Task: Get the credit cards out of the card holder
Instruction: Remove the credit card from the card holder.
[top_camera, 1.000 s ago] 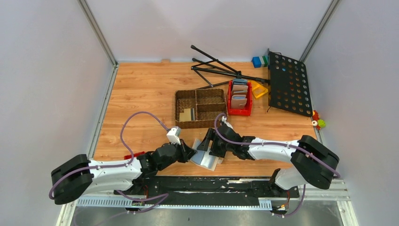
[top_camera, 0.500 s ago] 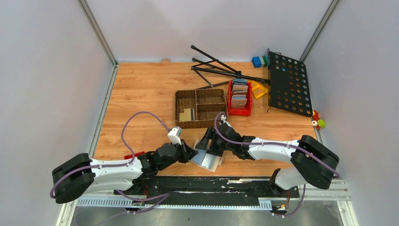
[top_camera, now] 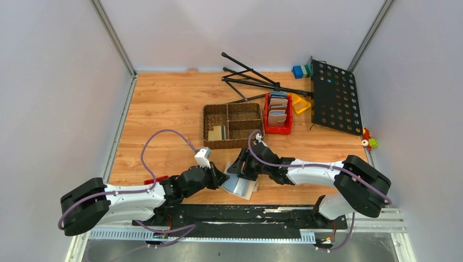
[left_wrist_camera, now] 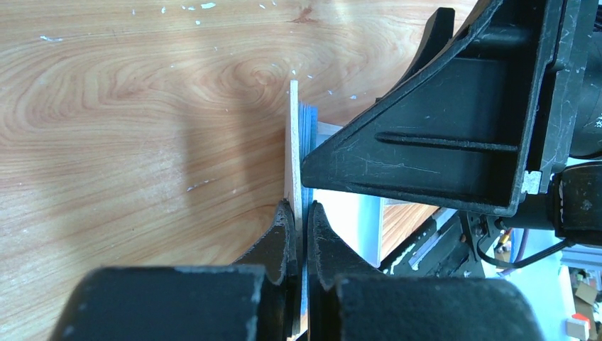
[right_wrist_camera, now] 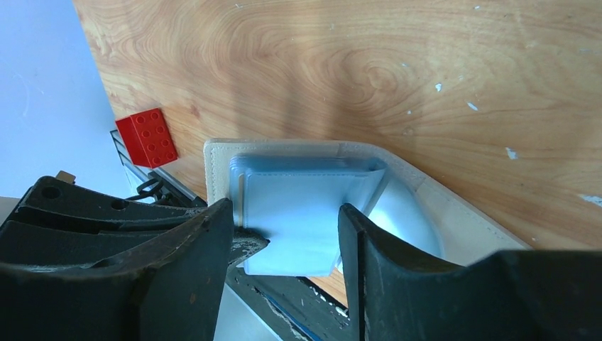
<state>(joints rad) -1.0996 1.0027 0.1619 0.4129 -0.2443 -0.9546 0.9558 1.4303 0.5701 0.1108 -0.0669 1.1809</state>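
**Top external view: two arms meeting over an open beige card holder at the near edge of the table**

Top external view is showing a wooden table (top_camera: 164, 109) with both arms reaching inward along its near edge. Farther back, a brown woven basket (top_camera: 232, 126) is sitting with two loose cards (top_camera: 217, 133), one tan and one pale, in its near-left compartment. A red bin (top_camera: 278, 114) of wallets is standing just beside the basket.

Between the two arms, the card holder (top_camera: 238, 185) is lying opened, its pale blue-grey inside facing up. The left gripper (left_wrist_camera: 299, 213) is clamping one thin beige edge of the card holder (left_wrist_camera: 292, 142), with its jaws closed tight on it.

In the right wrist view, the right gripper (right_wrist_camera: 285, 209) is straddling the pocket stack (right_wrist_camera: 291, 199). Its jaws are standing apart, close against the stack's two sides, and no firm pinch is showing. Any credit cards inside are blending with the pockets, so they cannot be counted. A red brick (right_wrist_camera: 148, 137) is lying near the table edge.

The holder is looking soft and floppy, likely to fold or slide unless it is pinned. The cards are probably light, stiff and slick. The best hold is probably on a card's exposed short edge, pulling it straight out along the pocket.
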